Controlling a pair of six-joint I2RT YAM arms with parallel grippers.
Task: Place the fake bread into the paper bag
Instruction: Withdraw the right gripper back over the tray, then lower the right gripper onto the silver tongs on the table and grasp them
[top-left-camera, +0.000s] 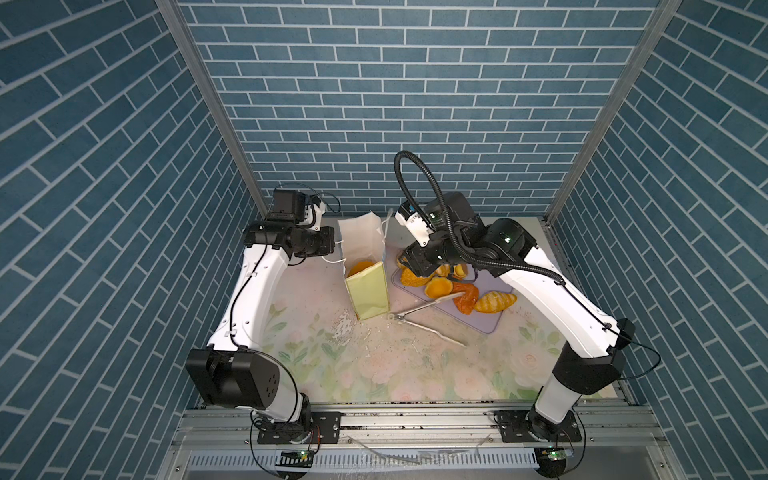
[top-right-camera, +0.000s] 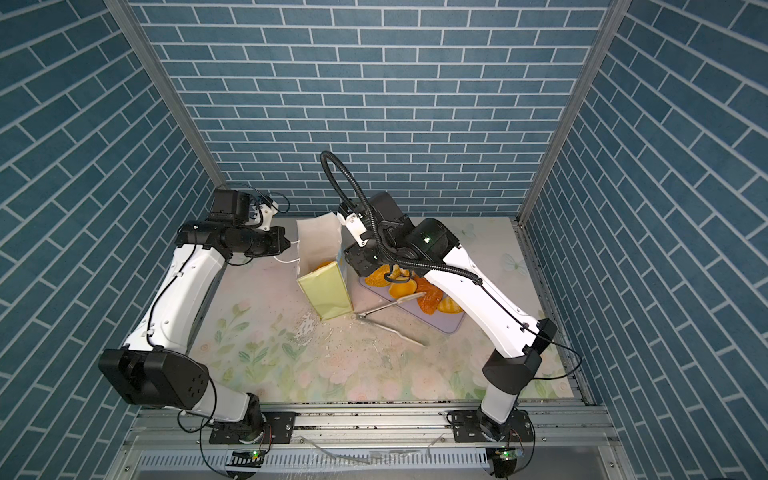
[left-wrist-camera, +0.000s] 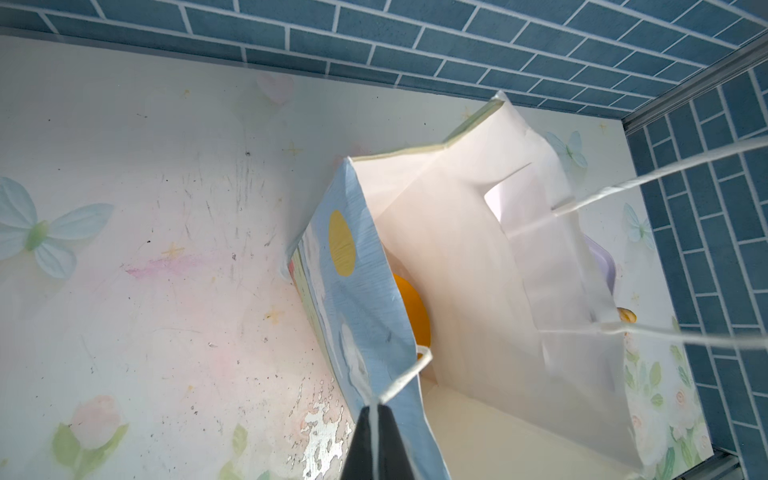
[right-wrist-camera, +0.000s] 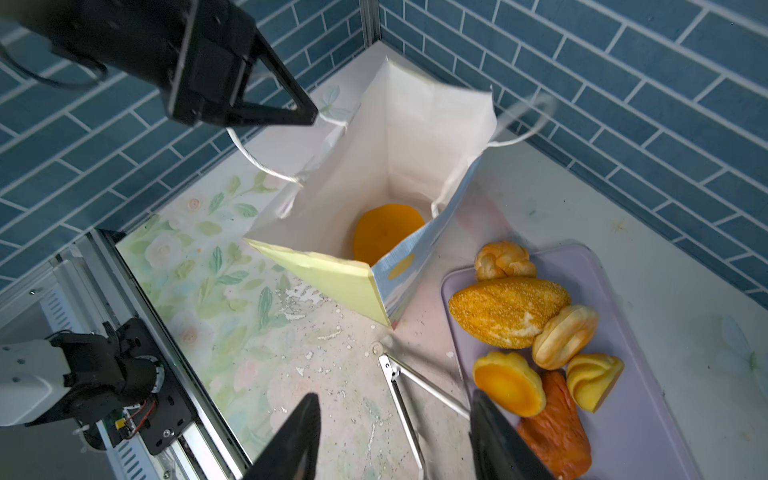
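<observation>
1. Left gripper (left-wrist-camera: 376, 419): jaws pressed together on a white cord handle (left-wrist-camera: 401, 376) of the paper bag (right-wrist-camera: 332, 286). The bag stood upright on the table (right-wrist-camera: 257, 353), mouth open.
2. Right gripper (right-wrist-camera: 395, 399): jaws spread and empty, above the metal tongs (right-wrist-camera: 388, 365).
3. Most of the fake bread (right-wrist-camera: 507, 316) lay heaped on the lavender tray (right-wrist-camera: 648, 415) just beside the bag. One orange piece (right-wrist-camera: 386, 237) sat at the bag's bottom.
4. We judged the pieces light, glossy and probably slick — best gripped across the narrow middle, seeded loaf included. The thin paper bag looked tippy, so we reckoned the handle hold mattered.
</observation>
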